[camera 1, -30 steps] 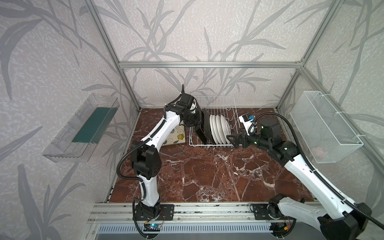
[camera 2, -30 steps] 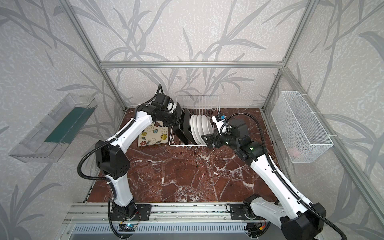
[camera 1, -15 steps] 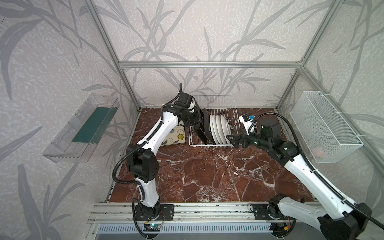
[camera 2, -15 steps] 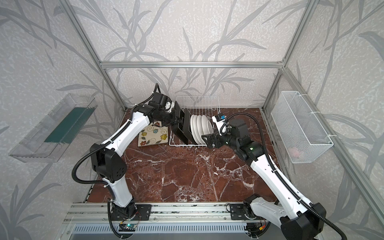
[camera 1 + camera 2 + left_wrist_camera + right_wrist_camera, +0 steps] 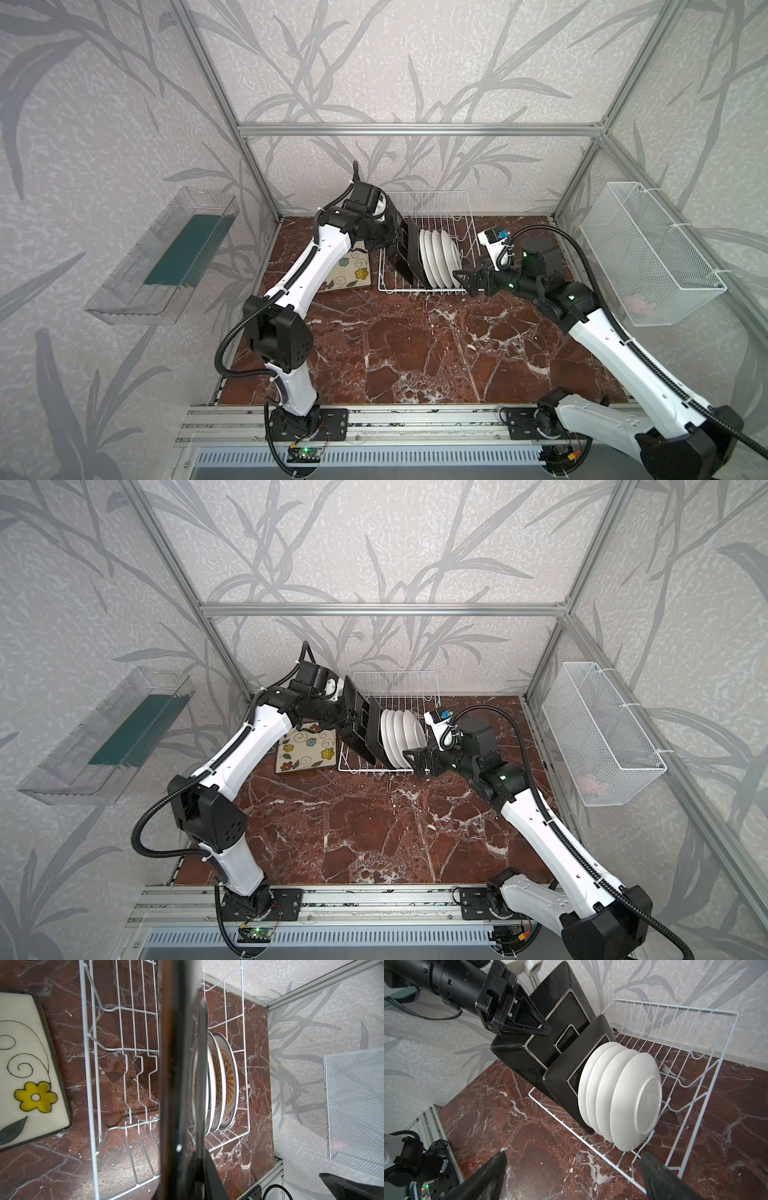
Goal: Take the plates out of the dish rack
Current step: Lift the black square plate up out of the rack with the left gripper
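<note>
A glossy black square plate (image 5: pixel 564 1001), rounded at the corners, is clenched by the left claw (image 5: pixel 547 1030) and held tilted at the left end of the white wire dish rack (image 5: pixel 424 192). Another black plate (image 5: pixel 564 1084) and four smooth round white plates (image 5: pixel 633 1101) are stood on edge in the rack. A cream flowered plate (image 5: pixel 305 750) is laid flat on the veined red marble table (image 5: pixel 415 345). The right claw (image 5: pixel 463 280) is spread wide and empty near the rack's front. In the left wrist view the gripped plate is reduced to a blurred dark band, and the claw's far finger is hidden.
</note>
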Tool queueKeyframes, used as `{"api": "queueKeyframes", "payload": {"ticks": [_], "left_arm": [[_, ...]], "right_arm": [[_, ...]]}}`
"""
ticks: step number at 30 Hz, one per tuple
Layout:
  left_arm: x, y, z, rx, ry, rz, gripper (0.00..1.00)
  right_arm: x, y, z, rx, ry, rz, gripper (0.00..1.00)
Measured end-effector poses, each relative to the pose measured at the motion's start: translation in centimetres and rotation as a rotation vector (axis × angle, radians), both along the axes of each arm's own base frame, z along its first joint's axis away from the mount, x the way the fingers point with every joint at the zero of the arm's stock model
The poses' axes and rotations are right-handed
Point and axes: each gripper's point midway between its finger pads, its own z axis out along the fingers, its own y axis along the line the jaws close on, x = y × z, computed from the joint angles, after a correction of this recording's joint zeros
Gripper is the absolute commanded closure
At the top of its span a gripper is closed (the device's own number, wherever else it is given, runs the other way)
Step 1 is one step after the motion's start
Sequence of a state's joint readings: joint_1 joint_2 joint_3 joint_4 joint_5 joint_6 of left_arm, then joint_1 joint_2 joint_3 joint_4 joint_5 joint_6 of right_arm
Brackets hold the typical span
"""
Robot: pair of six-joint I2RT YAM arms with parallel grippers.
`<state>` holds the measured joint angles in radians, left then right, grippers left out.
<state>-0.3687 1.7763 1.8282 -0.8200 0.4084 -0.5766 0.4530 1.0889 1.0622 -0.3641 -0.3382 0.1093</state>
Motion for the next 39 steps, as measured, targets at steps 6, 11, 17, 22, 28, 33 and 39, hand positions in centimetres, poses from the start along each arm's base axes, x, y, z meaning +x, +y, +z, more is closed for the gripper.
{"api": "queueKeyframes", "payload": {"ticks": [6, 11, 17, 22, 28, 33, 39], "left_arm": [[0.0, 0.8, 0.4, 0.020, -0.014, 0.023, 1.00], [-0.2, 1.7, 1.0, 0.033, -0.026, 0.040, 1.00], [-0.2, 1.9, 1.4, 0.036, -0.037, 0.047, 1.00], [-0.4, 2.2, 1.7, 0.055, -0.057, 0.034, 1.00], [-0.8, 2.5, 2.9, 0.099, -0.108, -0.019, 1.00], [-0.8, 2.7, 5.8, 0.143, -0.210, -0.074, 1.00], [-1.5, 3.0, 7.8, 0.202, -0.322, -0.145, 1.00]], "right_arm": [[-0.1, 0.0, 0.2, 0.006, -0.002, 0.001, 0.01], [-0.2, -0.1, 0.4, 0.009, -0.007, 0.001, 0.01], [-0.3, -0.1, 0.3, 0.011, -0.005, 0.000, 0.01], [-0.3, -0.1, 0.4, 0.012, -0.004, -0.001, 0.01], [-0.3, -0.1, 0.4, 0.019, 0.004, -0.007, 0.01], [-0.3, -0.1, 0.3, 0.026, 0.020, -0.014, 0.01], [0.2, 0.2, 0.8, 0.048, 0.070, -0.036, 0.01]]}}
